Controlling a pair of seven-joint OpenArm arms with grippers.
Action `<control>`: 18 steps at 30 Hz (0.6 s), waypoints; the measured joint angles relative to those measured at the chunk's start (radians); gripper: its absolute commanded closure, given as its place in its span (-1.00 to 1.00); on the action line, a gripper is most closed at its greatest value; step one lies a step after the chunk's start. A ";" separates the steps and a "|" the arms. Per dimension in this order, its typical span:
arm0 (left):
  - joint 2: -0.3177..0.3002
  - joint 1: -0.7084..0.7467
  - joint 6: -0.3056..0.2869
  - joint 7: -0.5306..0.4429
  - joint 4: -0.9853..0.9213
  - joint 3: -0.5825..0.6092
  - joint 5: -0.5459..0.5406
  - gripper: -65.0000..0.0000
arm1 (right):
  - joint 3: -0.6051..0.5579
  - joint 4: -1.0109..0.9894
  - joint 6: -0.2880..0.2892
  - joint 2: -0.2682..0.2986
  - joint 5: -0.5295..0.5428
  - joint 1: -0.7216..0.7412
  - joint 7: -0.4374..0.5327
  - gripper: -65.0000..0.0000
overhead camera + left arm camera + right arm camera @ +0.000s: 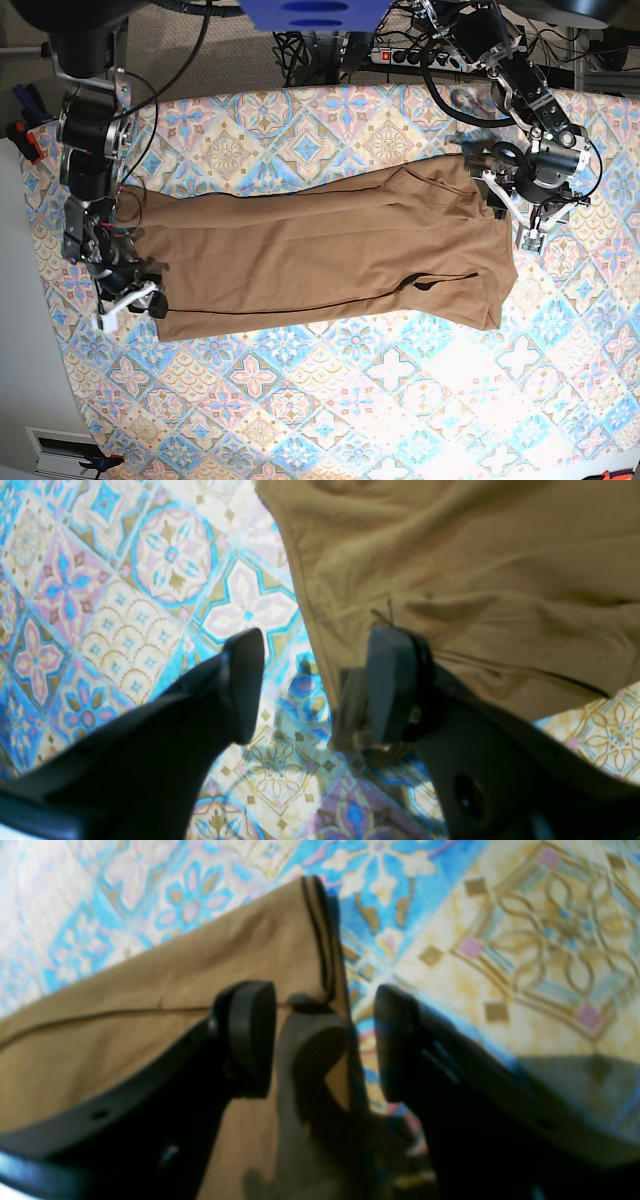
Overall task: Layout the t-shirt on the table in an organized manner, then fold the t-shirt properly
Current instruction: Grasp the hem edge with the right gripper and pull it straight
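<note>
The tan-brown t-shirt (320,250) lies as a long folded band across the table (350,400), with wrinkles near its right end. My left gripper (520,215) hovers at that right end. In the left wrist view it (320,685) is open, one finger over the patterned cloth (125,580) and the other over the t-shirt (475,555), whose edge runs between them. My right gripper (135,290) is at the band's left end. It (325,1040) is open astride the hemmed corner of the t-shirt (150,1005), with table (525,940) to its right.
A power strip with cables (400,55) lies beyond the table's far edge. An orange clamp (25,140) grips the table's left edge. The patterned cloth shows bare along the near side (300,430).
</note>
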 measured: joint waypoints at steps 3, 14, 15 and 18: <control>0.000 -0.001 0.000 0.000 0.000 0.001 -0.001 0.00 | -0.085 0.001 0.002 -0.007 0.010 0.007 0.018 0.05; -0.040 -0.035 0.003 0.009 -0.033 0.000 0.011 0.00 | -0.090 0.008 0.011 -0.065 0.020 0.006 0.017 0.05; -0.039 -0.042 0.003 0.008 -0.033 -0.001 0.010 0.00 | -0.090 0.008 0.013 -0.061 0.020 0.005 0.016 0.05; -0.037 -0.045 -0.001 -0.005 -0.033 0.005 -0.006 0.00 | -0.090 0.008 0.039 -0.018 0.024 -0.004 0.008 0.05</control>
